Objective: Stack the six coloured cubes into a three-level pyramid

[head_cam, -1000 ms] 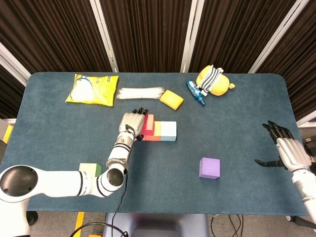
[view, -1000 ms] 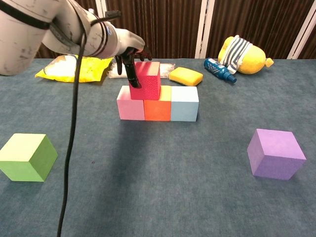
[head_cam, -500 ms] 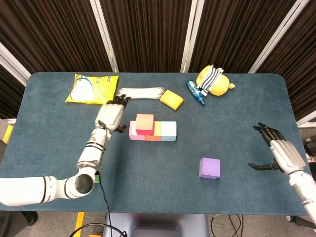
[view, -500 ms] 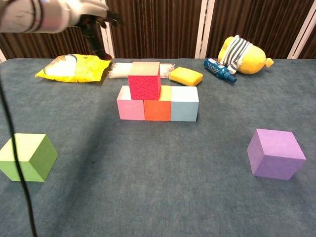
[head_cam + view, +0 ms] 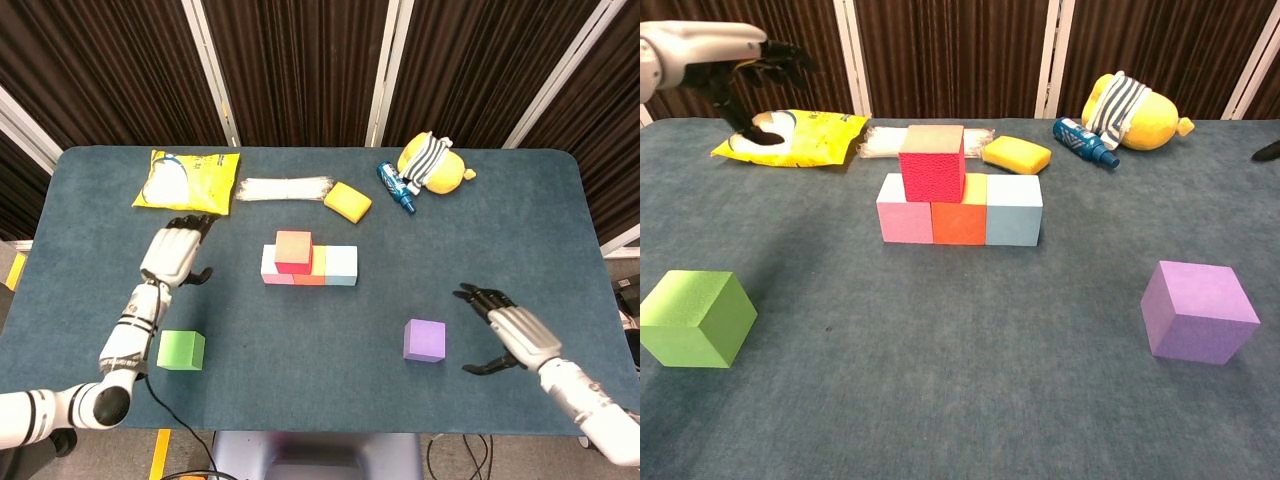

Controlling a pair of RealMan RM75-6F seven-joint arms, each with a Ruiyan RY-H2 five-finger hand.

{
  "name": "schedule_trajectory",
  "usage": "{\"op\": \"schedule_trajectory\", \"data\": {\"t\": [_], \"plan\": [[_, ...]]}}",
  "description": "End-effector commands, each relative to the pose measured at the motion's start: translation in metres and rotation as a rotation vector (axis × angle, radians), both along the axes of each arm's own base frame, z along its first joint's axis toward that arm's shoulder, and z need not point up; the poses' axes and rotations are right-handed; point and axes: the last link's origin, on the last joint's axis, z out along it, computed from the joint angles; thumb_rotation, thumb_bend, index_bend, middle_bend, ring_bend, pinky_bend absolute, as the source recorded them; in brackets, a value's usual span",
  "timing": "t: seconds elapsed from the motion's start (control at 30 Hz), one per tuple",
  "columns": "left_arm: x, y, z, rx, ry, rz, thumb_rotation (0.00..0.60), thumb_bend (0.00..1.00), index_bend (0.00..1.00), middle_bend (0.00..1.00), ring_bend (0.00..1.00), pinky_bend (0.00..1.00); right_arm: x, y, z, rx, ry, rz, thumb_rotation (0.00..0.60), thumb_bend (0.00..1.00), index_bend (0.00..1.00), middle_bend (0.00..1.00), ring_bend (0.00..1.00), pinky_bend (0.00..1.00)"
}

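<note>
In the chest view only a dark fingertip of the right hand (image 5: 506,335) is caught at the frame's right edge, and the left hand (image 5: 172,249) is seen whole, with spread dark fingers at the upper left; the right hand is shown whole only in the head view. The base row is formed by the pink cube (image 5: 905,221), orange cube (image 5: 958,222) and light blue cube (image 5: 1014,210), set touching side by side, with the red cube resting on the pink and orange ones. The green cube (image 5: 694,317) stands well apart at the near left, and the purple cube (image 5: 1197,311) at the near right, just beside the right hand. Along the far edge of the table (image 5: 500,230) a yellow bag (image 5: 187,179), a white bundle (image 5: 285,188), a yellow sponge (image 5: 347,201), a blue bottle (image 5: 395,186) and a plush toy (image 5: 434,165) are laid. Since a second ago the left hand has been drawn back from the red cube to the left, and nothing is held in it, the fingers apart; the right hand has been brought nearer the purple cube, its fingers likewise spread and empty.
</note>
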Motion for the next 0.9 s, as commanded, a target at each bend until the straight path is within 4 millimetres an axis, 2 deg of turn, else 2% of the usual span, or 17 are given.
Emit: {"op": "schedule_trajectory", "data": {"t": [0.03, 0.23, 0.43, 0.9], "plan": [[-0.030, -0.025, 0.003, -0.017, -0.016, -0.005, 0.600, 0.30, 0.14, 0.18, 0.15, 0.16, 0.003, -0.001, -0.013, 0.027, 0.006, 0.006, 0.528, 0.18, 0.00, 0.09, 0.00, 0.15], [-0.049, -0.045, 0.002, -0.048, -0.018, -0.014, 0.600, 0.30, 0.15, 0.21, 0.18, 0.16, 0.009, -0.004, -0.031, 0.054, 0.037, 0.032, 0.528, 0.18, 0.00, 0.09, 0.00, 0.15], [-0.060, -0.058, -0.004, -0.072, -0.031, -0.008, 0.600, 0.30, 0.16, 0.22, 0.18, 0.16, 0.011, -0.012, -0.052, 0.026, 0.056, 0.037, 0.528, 0.18, 0.00, 0.12, 0.00, 0.16], [-0.066, -0.060, -0.006, -0.084, -0.100, -0.003, 0.600, 0.30, 0.17, 0.22, 0.18, 0.16, 0.008, -0.025, -0.102, 0.039, 0.066, -0.050, 0.528, 0.18, 0.15, 0.17, 0.05, 0.21]]}}
